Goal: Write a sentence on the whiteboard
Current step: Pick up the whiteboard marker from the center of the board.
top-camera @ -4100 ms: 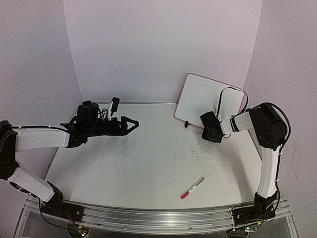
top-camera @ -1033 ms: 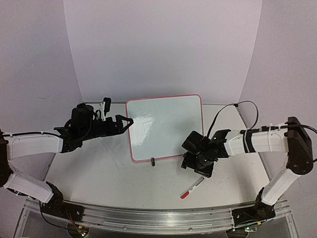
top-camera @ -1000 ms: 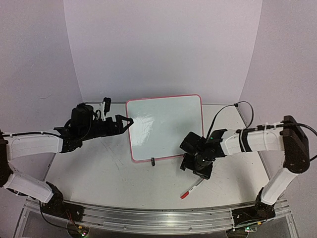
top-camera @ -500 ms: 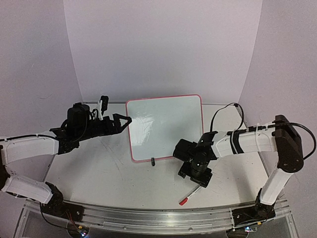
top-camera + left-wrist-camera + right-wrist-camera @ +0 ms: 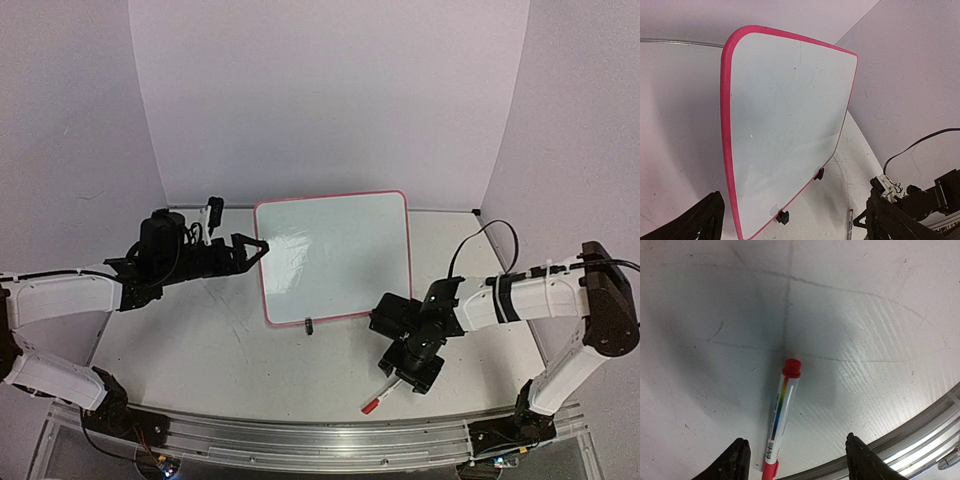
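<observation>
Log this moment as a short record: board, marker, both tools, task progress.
whiteboard: propped up, leaning back, on two black clip feet; no writing visible
marker: red at both ends, lying flat on the table near its front edge
right tool: open, pointing down, one finger on each side of the marker, not gripping it
left tool: open, at the whiteboard's left edge, not clamped on it
progress: marker not yet picked up
</observation>
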Motion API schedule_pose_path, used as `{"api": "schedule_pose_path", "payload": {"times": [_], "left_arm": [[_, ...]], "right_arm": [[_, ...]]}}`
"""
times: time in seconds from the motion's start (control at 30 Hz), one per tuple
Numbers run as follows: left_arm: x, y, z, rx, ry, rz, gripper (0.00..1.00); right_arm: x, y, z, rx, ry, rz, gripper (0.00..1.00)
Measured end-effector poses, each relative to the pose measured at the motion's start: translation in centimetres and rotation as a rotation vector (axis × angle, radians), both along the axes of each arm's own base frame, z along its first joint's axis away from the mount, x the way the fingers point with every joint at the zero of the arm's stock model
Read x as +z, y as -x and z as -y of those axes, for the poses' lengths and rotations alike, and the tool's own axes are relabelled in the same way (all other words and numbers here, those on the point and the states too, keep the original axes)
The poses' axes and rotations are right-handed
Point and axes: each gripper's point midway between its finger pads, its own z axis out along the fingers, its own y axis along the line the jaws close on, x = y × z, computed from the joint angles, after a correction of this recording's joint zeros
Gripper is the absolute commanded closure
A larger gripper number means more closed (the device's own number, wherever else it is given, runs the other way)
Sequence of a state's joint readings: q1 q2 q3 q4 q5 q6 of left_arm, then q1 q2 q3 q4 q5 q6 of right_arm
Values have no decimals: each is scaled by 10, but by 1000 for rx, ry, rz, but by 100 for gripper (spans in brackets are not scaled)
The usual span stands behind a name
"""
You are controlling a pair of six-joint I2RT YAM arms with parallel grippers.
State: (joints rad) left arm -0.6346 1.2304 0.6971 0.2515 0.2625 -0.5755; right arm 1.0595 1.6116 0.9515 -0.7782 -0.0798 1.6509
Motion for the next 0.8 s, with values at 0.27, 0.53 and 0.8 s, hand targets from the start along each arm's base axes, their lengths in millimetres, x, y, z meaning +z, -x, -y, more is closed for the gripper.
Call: {"api": "schedule_pose_path", "payload": {"times": [0.27, 0.53, 0.8], "left_arm": [[-5, 5, 1, -20, -10, -23, 1], [-7, 10, 6, -42, -12, -33, 1], [-8, 21, 15, -75, -16, -41, 4]], "right_arm": [[-19, 1, -19, -42, -45, -47, 55], [-27, 4, -22, -75, -42, -76, 90], [-26, 0, -26, -77, -48, -67, 100]]}}
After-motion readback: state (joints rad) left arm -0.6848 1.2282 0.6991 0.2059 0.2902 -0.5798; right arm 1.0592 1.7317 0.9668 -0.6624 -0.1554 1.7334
